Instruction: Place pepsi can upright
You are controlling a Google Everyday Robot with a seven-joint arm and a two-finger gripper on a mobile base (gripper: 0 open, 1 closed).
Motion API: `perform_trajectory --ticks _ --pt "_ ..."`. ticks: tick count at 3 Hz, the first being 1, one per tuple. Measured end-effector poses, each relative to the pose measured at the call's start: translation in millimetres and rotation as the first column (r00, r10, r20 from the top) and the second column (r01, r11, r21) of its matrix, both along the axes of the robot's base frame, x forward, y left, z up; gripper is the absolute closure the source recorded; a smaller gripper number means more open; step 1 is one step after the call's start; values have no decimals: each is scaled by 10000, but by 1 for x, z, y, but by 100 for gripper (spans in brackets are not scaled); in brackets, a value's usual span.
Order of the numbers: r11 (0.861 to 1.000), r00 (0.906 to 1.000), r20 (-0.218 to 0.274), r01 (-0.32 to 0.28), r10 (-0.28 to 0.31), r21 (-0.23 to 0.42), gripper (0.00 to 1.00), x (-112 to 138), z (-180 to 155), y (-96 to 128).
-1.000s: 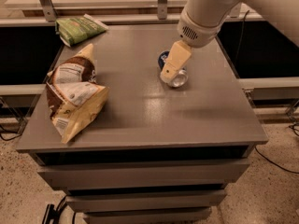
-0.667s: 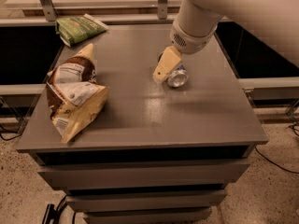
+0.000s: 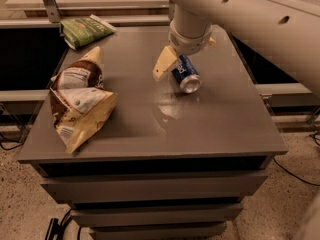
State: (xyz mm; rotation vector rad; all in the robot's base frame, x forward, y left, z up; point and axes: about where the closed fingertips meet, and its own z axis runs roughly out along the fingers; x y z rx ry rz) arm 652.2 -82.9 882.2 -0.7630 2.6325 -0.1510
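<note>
camera view is showing a grey table [image 3: 150, 129] filling the middle of the frame. a white robot arm [image 3: 240, 9] is reaching in from the upper right. a brown-and-white snack bag [image 3: 80, 101] is lying crumpled at centre left, and a green bag [image 3: 85, 30] is lying at the upper left. the gripper [image 3: 175, 59] is hanging just above centre, right at the pepsi can [image 3: 186, 75]; it is open, not clamping it. the pepsi can is lying on its side, silver end pointing lower right.
</note>
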Motion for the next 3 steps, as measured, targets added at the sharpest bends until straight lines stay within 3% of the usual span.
perform_trajectory --ticks 2,3 --pt "10000 10000 8 3 -3 -14 0 2 1 1" --pt "9989 9987 -237 459 -460 -50 0 2 -1 -1"
